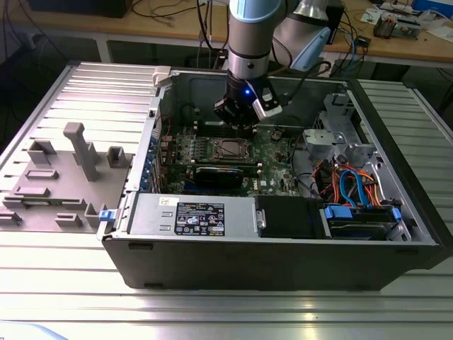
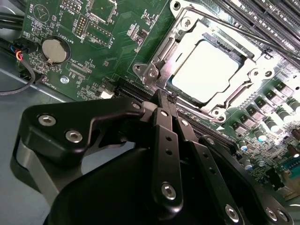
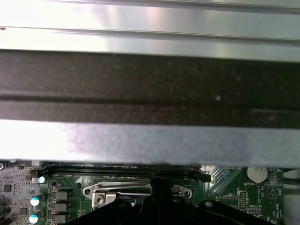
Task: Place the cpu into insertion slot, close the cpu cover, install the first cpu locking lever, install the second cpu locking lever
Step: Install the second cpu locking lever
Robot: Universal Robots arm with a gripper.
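A robotics lab: an open grey metal computer case point(image 1: 283, 244) on a ribbed aluminium surface point(image 1: 212, 312), cluttered wooden workbenches point(image 1: 396, 46) behind.

The cpu point(image 2: 206, 70) is seen lying flat in the slot point(image 1: 230, 149), its pale, glare-washed face showing through the window of the cover point(image 2: 241, 91). The cover, a silvery metal frame, is laid down flat over the chip's edges. The slot is set into the green board inside the open case, roughly mid-board in the exterior view, with the long black card just in front of it. Whether the locking levers are latched cannot be made out.
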